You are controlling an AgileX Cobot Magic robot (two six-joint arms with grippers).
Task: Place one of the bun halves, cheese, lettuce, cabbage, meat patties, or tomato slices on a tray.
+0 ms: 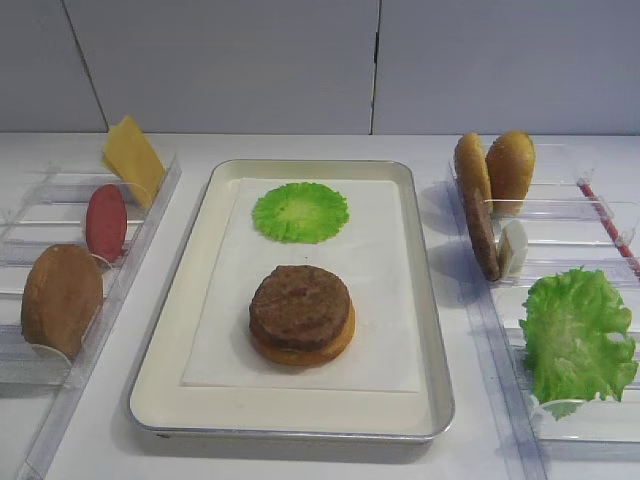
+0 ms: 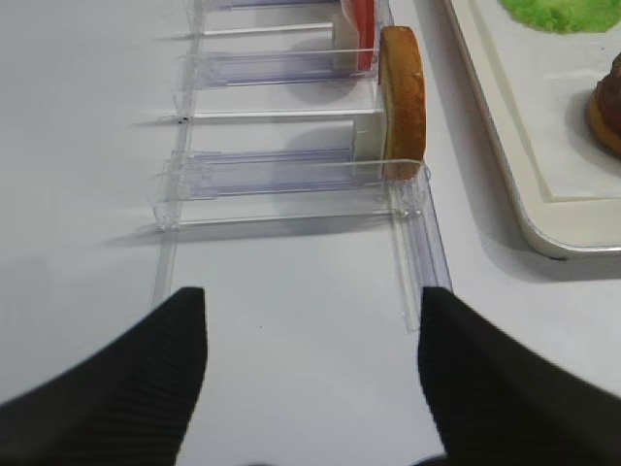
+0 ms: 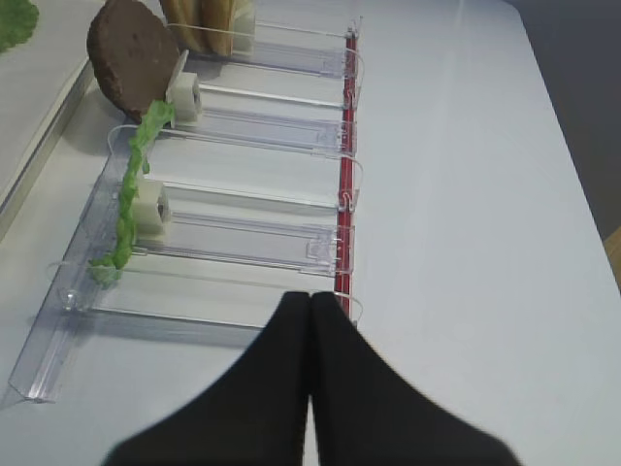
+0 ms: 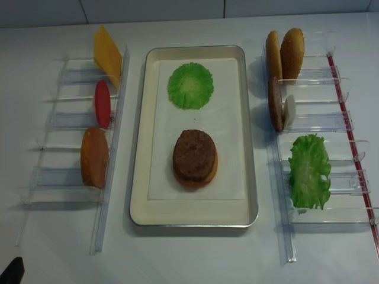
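Note:
The silvery tray [image 1: 437, 330] holds a cabbage disc [image 1: 300, 212] at the back and a meat patty [image 1: 299, 305] stacked on a bun half [image 1: 310, 350]. The left rack carries cheese [image 1: 133, 158], a tomato slice [image 1: 106, 222] and a bun half [image 1: 61, 298]. In the right rack stand two bun halves [image 1: 510, 168], a patty [image 1: 483, 240] and lettuce [image 1: 578, 335]. My left gripper [image 2: 310, 311] is open over bare table, short of the left rack's bun half [image 2: 403, 102]. My right gripper [image 3: 310, 296] is shut and empty at the near end of the right rack, with lettuce [image 3: 131, 189] ahead to the left.
Clear plastic racks [image 4: 71, 177] [image 4: 331, 195] flank the tray on both sides. A red strip [image 3: 342, 194] runs along the right rack's outer edge. White table surrounds everything, and a grey panelled wall [image 1: 300, 60] stands behind.

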